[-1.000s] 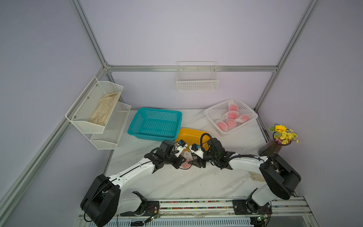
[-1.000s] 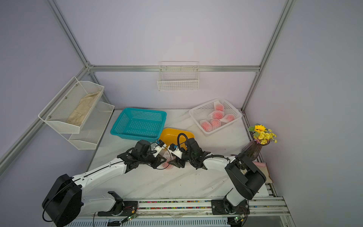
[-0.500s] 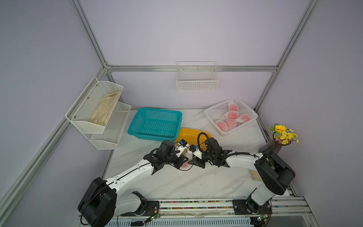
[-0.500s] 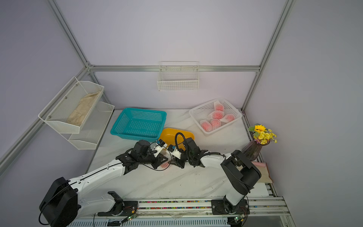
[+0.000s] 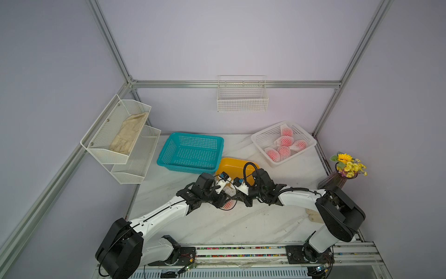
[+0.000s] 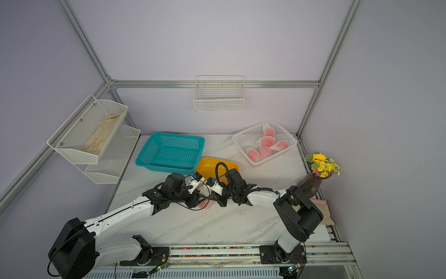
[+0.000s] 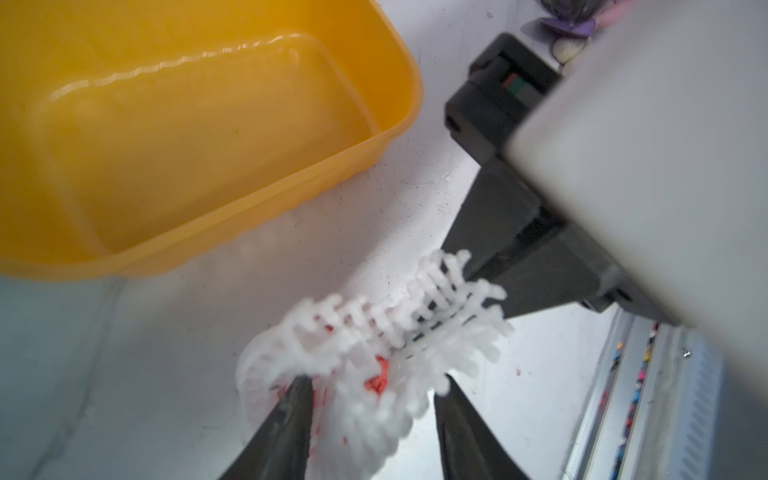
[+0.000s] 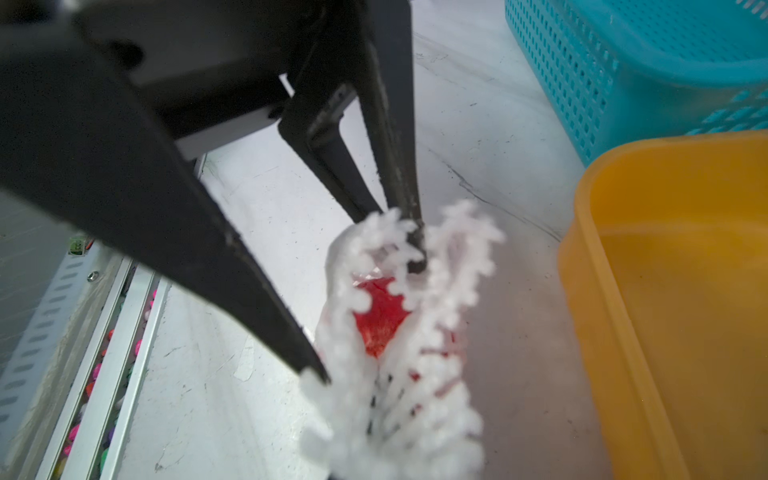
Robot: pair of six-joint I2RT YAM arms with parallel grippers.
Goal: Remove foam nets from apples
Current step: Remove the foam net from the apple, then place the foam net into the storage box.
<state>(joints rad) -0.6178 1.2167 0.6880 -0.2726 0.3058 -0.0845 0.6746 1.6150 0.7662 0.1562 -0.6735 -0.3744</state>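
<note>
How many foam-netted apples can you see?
6. Five red apples in white foam mesh sleeves lie in the white plastic lattice basket; the sixth sits between the left gripper and right gripper. More may be hidden.

Left arm [image 5: 164, 212] and right arm [image 5: 299, 196] low, converging; left pincer [image 7: 374, 382] wide, right pincer [image 7: 467, 272] pinched tight.

No writing can be read in any view. The teal basket [image 5: 166, 151], yellow tub [image 5: 231, 164], white basket [image 5: 265, 135] and both arms show no legible label, brand or number.
</note>
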